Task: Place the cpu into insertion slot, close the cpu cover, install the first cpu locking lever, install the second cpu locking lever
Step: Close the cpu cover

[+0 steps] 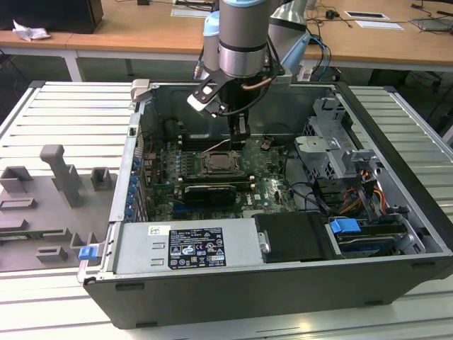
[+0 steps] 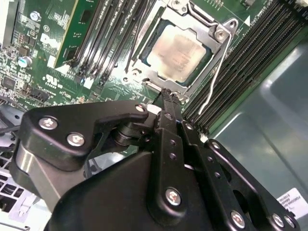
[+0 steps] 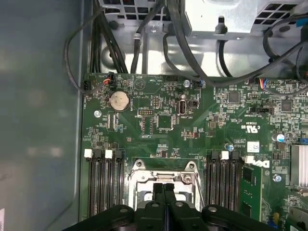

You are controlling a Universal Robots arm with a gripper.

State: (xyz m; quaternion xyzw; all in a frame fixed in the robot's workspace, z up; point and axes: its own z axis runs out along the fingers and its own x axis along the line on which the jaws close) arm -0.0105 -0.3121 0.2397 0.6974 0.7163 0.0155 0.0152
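Note:
The cpu (image 2: 177, 52), a pale metal square, lies in the insertion slot (image 1: 219, 164) on the green motherboard. The silvery cpu cover (image 2: 161, 21) lies flat around it as a frame. A thin wire locking lever (image 2: 215, 79) runs along the socket's side by the black memory slots; whether it is latched I cannot tell. My gripper (image 2: 167, 95) hangs just above the socket's edge, its black fingers (image 3: 158, 193) pressed together with nothing between them. In the exterior view the gripper (image 1: 241, 134) stands over the far side of the socket.
The motherboard sits inside an open computer case (image 1: 396, 142). Drive cages and cables (image 1: 340, 170) crowd the exterior view's right. A power supply (image 1: 191, 248) lies along the near wall. Grey fixtures (image 1: 64, 177) stand on the table at the exterior view's left.

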